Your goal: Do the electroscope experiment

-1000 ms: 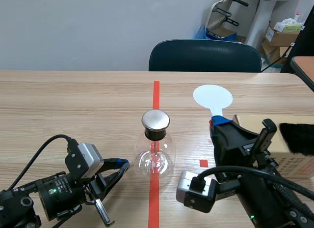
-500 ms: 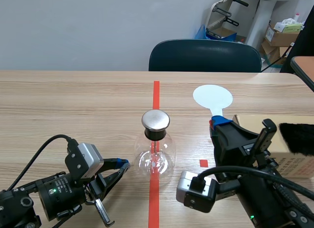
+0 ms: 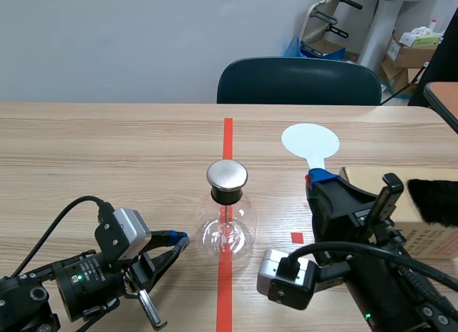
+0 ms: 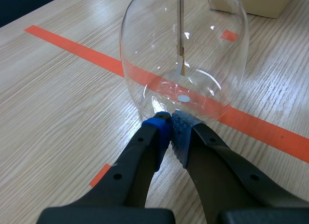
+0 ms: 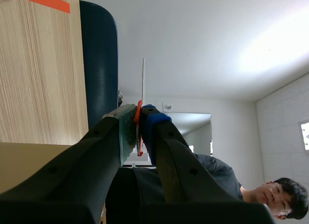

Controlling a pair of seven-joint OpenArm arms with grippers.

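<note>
The electroscope [image 3: 227, 217] is a clear glass flask with a round metal cap [image 3: 227, 174], and it stands on the red tape line. Inside hang a rod and leaves [image 4: 182, 50]. My left gripper [image 3: 179, 238] lies low on the table to the flask's left. It is shut on nothing, and its blue pads [image 4: 170, 122] meet right at the flask's base [image 4: 193, 103]. My right gripper [image 3: 320, 178] is shut on the red handle [image 5: 138, 115] of a white round paddle [image 3: 310, 141]. The paddle sticks out past the fingers, to the right of the flask and beyond it, and shows edge-on [image 5: 143, 84] in the right wrist view.
A cardboard box [image 3: 422, 235] with a black furry piece [image 3: 433, 199] on it sits at the right, beside my right arm. A dark chair [image 3: 298, 81] stands behind the table's far edge. A person [image 5: 285, 200] shows in the right wrist view.
</note>
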